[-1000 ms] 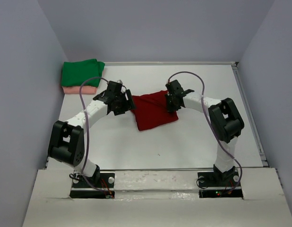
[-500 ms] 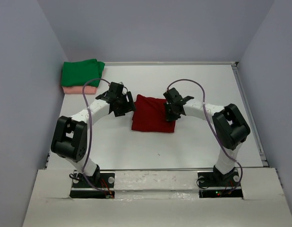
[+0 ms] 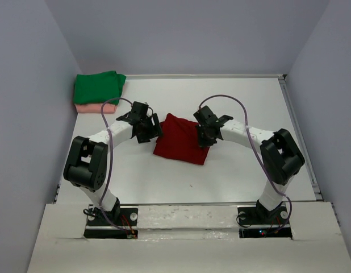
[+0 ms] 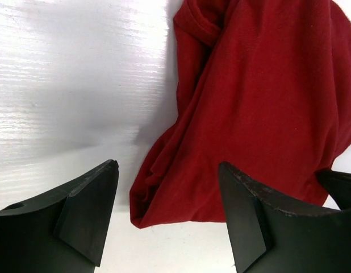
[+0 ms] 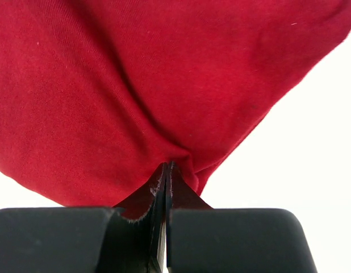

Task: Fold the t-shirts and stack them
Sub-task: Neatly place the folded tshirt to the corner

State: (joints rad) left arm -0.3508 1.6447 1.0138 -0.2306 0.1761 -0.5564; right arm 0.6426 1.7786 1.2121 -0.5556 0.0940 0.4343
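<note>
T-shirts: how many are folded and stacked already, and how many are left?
Two look done: the green t-shirt lies folded on the pink t-shirt in the far left corner. One is in hand: the right gripper is shut on the dark red t-shirt, and the left gripper is open at its rumpled edge. Left: finish folding the red one and put it on the pile.

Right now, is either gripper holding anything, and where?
The right gripper pinches the dark red t-shirt at a bunched edge; the left gripper is open, holding nothing.
</note>
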